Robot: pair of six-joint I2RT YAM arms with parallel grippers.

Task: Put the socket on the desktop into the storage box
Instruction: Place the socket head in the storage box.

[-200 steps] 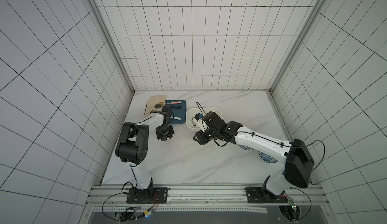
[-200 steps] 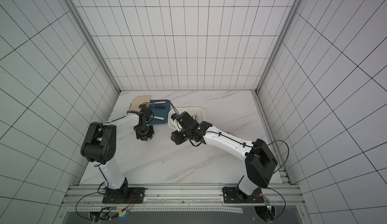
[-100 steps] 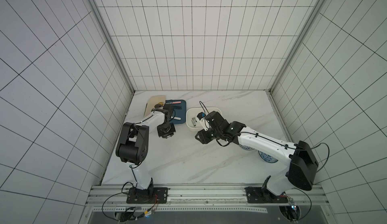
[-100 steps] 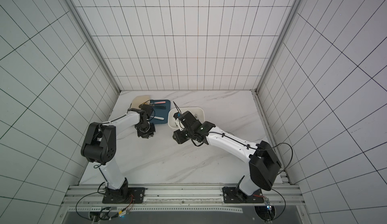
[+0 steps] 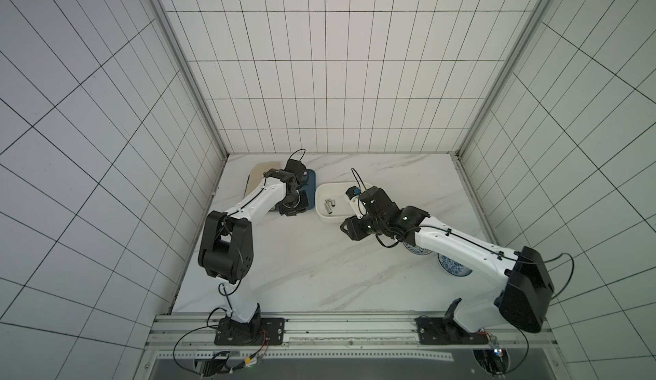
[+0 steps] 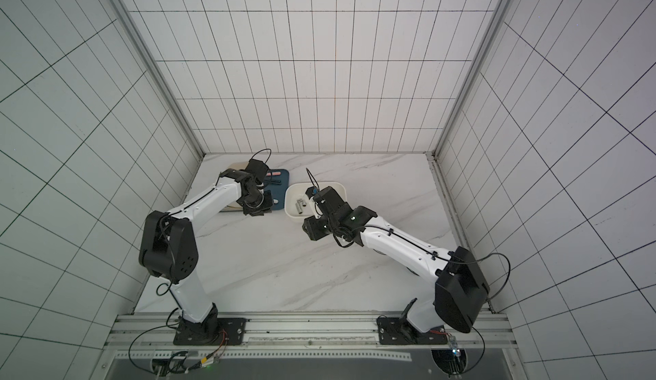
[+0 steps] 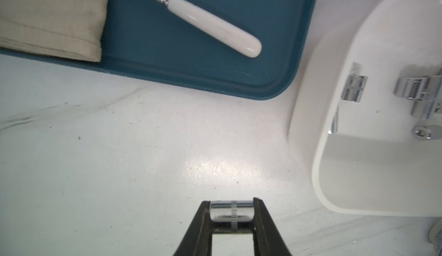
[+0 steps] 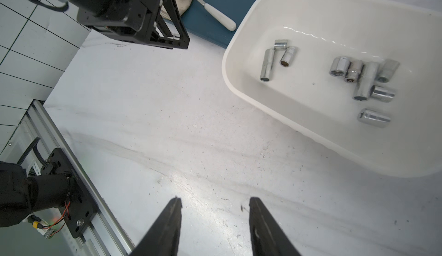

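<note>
1. Chrome: a short, shiny cylindrical socket [image 7: 230, 215] with a knurled band round its middle is pinched crosswise between the two black fingers of the left gripper [image 7: 232, 205], each finger pressed on one end of it.
2. That socket sits over the white marble-look desktop [image 7: 119, 159], outside the white rounded storage box [image 7: 303, 113] and near the corner of a flat dark-blue tray [image 7: 191, 51] (whether it clears the surface, I cannot tell).
3. In both top views the left gripper [image 5: 291, 209] [image 6: 256, 208] is at the tray's near edge, with the storage box [image 5: 324, 215] [image 6: 291, 215] just beside the tray.
4. Several more chrome sockets [image 8: 354, 73] lie inside the box, in a small group towards one end and a larger cluster further along.
5. The right gripper [image 8: 215, 201] has its jaws spread apart with nothing between them, over bare desktop just outside the box's long wall [image 8: 299, 10].
6. On the tray lie a white-handled piece of cutlery [image 7: 215, 25] and the edge of a folded beige cloth [image 7: 47, 15].
7. A round blue-patterned plate [image 5: 456, 268] shows beneath the right arm.
</note>
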